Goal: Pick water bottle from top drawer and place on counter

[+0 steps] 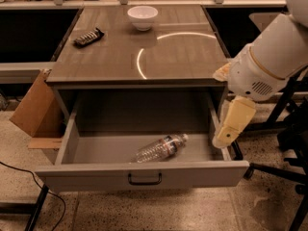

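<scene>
The water bottle (160, 148) lies on its side on the floor of the top drawer (144, 174), which is pulled fully open; its cap points to the right. The counter (120, 57) above carries a bright curved light reflection. My arm comes in from the upper right, white with a pale yellow gripper finger. The gripper (222, 139) hangs over the drawer's right wall, to the right of the bottle and apart from it. It holds nothing that I can see.
A white bowl (142, 17) stands at the back of the counter and a dark flat object (88, 36) lies at its left. A cardboard box (34, 110) leans left of the cabinet. Dark chair or stand legs (279, 170) sit on the floor at right.
</scene>
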`<state>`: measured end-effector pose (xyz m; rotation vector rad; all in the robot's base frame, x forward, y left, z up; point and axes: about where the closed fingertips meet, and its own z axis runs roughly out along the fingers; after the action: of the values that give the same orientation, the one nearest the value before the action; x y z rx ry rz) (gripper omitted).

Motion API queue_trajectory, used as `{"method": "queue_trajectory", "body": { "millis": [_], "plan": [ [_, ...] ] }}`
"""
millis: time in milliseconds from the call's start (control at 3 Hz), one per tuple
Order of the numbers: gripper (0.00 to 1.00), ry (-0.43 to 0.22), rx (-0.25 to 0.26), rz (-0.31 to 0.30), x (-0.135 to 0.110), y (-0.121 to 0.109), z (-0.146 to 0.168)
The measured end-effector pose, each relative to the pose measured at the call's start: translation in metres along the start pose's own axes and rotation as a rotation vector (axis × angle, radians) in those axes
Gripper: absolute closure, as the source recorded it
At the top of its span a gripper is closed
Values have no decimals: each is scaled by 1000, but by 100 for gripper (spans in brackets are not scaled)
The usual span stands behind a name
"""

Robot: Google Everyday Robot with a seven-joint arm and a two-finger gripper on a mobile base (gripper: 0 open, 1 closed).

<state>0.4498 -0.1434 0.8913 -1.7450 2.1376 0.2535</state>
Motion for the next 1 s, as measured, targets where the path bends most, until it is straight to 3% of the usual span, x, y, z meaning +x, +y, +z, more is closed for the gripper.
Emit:
{"method": "queue_trajectory", "body": {
  "millis": [333, 1000],
  "plan": [
    [0, 1, 0, 0, 0, 0, 0],
    [0, -36, -102, -106, -7, -9, 113]
  ]
}}
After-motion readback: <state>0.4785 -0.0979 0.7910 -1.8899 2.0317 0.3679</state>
